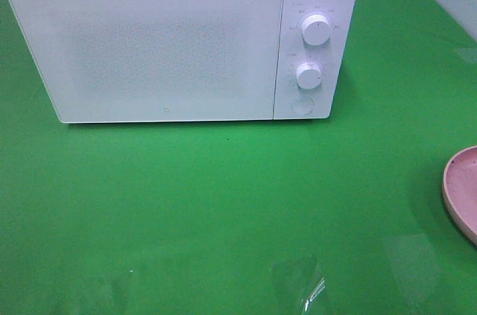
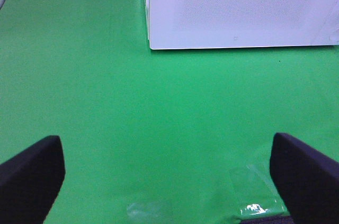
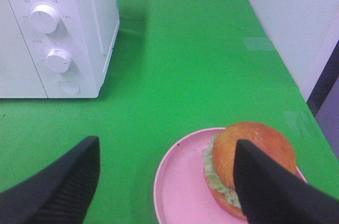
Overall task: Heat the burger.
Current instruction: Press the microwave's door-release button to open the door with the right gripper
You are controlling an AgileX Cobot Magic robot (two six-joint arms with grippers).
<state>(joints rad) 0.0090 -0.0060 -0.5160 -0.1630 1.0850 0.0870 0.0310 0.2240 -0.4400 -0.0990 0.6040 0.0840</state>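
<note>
Golden-brown, lettuce-frilled burger (image 3: pixel 259 135) sits on the pink plate (image 3: pixel 177 192).

Microwave (image 1: pixel 149 47) at the table's (image 1: pixel 223 211) back — plate (image 1: pixel 456 181) well right and forward, burger (image 3: pixel 259 136) on it.

The microwave (image 1: pixel 149 39), door shut, blocks the back of the table (image 1: pixel 223 203) from the left to past the middle. In front of it the green top lies bare and wide. To its right a bare lane runs back beside the wall (image 3: pixel 280 17). At the right edge stands the plate (image 1: pixel 462 188) with the burger (image 3: pixel 249 155).
</note>
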